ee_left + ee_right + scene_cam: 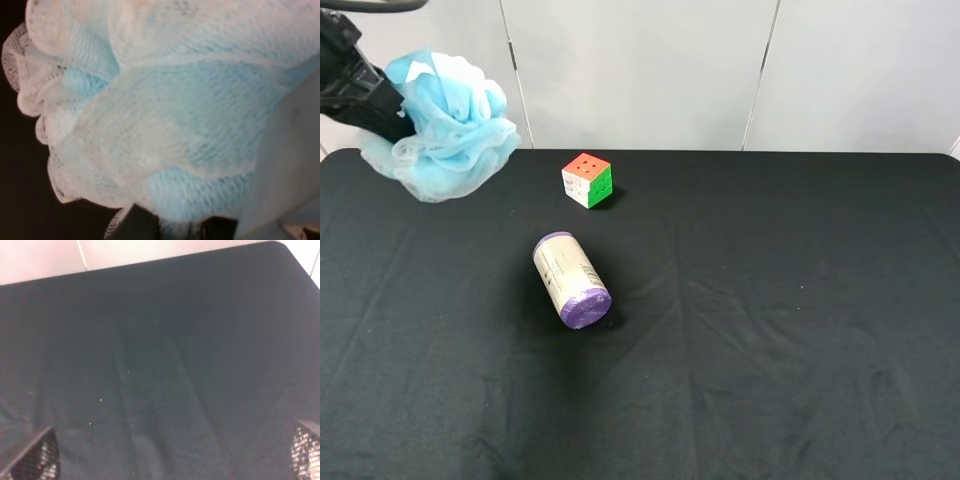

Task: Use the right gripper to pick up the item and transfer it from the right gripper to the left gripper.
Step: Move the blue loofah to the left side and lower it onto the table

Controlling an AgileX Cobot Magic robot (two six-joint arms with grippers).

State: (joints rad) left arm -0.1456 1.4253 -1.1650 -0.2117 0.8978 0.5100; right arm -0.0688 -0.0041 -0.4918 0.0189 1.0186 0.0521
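Note:
The light blue mesh pouf (448, 125) hangs in the air at the far left, above the table's back edge. My left gripper (390, 108) is shut on its left side, with its fingertips buried in the mesh. In the left wrist view the pouf (175, 115) fills the picture and the dark fingers (135, 226) show only at its edge. My right gripper (169, 455) is open and empty over bare black cloth, with only its speckled fingertips (32, 460) showing. It is out of the exterior high view.
A multicoloured puzzle cube (587, 180) stands at the back middle of the black tablecloth (770, 330). A white cylinder with purple caps (571, 279) lies on its side in front of the cube. White wall panels rise behind the table.

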